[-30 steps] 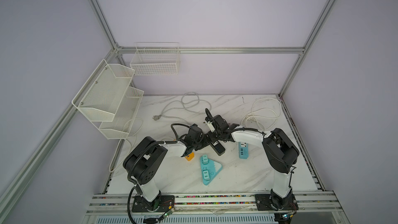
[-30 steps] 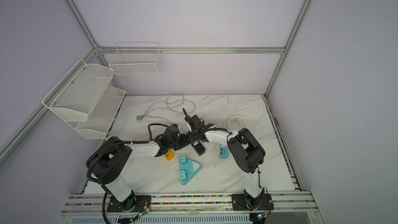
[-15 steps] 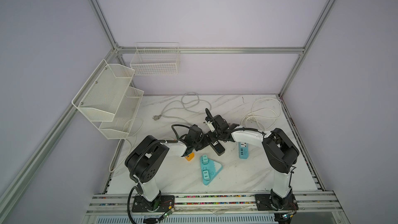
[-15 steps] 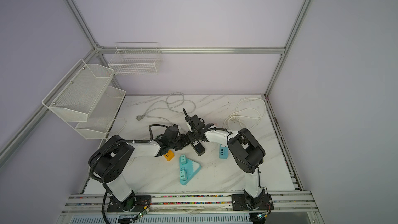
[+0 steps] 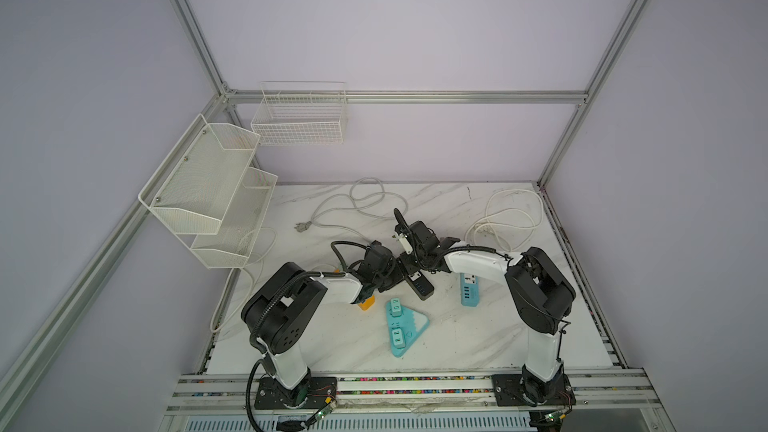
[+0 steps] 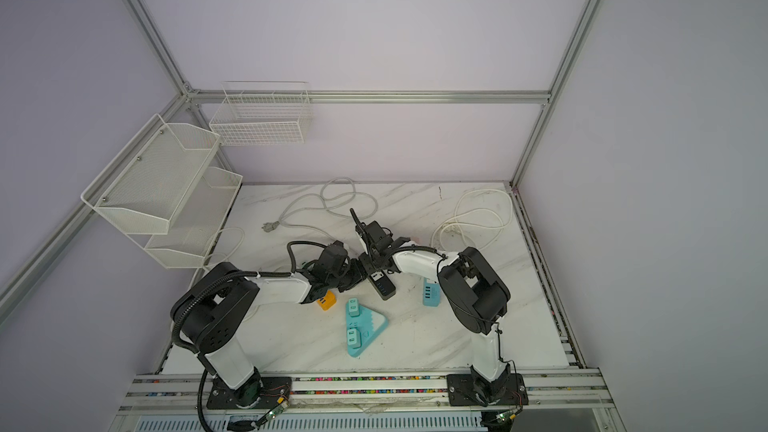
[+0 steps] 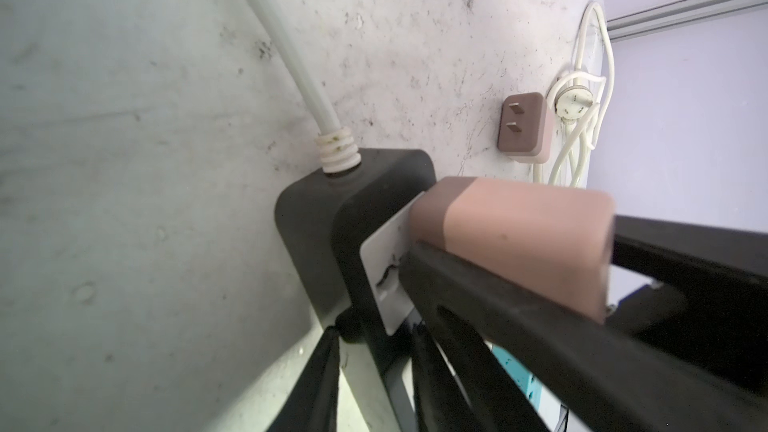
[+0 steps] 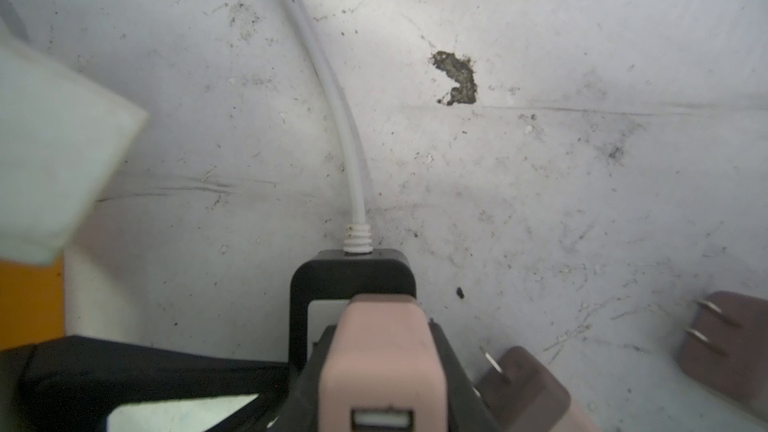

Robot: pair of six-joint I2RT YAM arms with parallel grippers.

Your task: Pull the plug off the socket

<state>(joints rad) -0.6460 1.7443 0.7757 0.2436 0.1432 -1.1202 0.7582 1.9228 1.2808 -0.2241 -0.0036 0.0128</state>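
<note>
The marble table (image 5: 457, 338) spanned the cell, with a two-tier mesh shelf (image 5: 208, 184) on the left wall and a wire basket (image 5: 299, 118) on the back wall. The left arm (image 5: 332, 284) and right arm (image 5: 478, 261) met near the table's middle over the black strip (image 5: 419, 284). The strip lay flat, its white cord (image 7: 291, 56) running off toward the back.

The left pincer (image 7: 374, 351) was clenched on the strip's body, one finger down each long side. The right pincer (image 8: 380, 328) was clamped on the pink plug (image 8: 382, 367), fingers pressed to its two flanks. The plug sat seated in the strip's white face at the end nearest the cord, its USB port facing the right wrist camera.

In front of the strip lay a teal triangular socket (image 5: 409, 326), and a blue bar (image 5: 469, 290) lay to the right, under the right arm. Two loose brown plugs (image 8: 727, 338) lay on the table close to the strip, prongs showing. An orange cube (image 5: 366, 304) sat just beside the left arm's wrist.
</note>
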